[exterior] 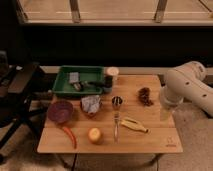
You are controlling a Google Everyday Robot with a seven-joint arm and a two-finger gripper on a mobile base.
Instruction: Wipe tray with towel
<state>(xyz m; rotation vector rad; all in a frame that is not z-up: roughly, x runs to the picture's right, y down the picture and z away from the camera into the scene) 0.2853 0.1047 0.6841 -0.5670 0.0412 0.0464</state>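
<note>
At the far left corner of the desk [155,142] lies the green tray [64,86], its long side along the far edge. Inside it are a small grey square piece [74,77] and a few small items that are hard to identify. Just in front of the tray, in a brown bowl, sits a crumpled grey towel [91,104]. Touching the tray's right end stands a cup with a pale lid [111,76]. A small metal cup [117,101] stands near the desk's middle, with a slim utensil [116,126] lying in front of it and a banana [134,125] beside that. Toward the left edge is a purple bowl [60,111]; a red pepper [69,136] and a round yellow fruit [95,135] lie near the front edge. A brown cluster [146,96] rests toward the right edge. The white arm [187,85] bends over the right edge, and the pincer [166,111] hangs below it, well apart from the tray; I cannot tell whether it is open or closed.
</note>
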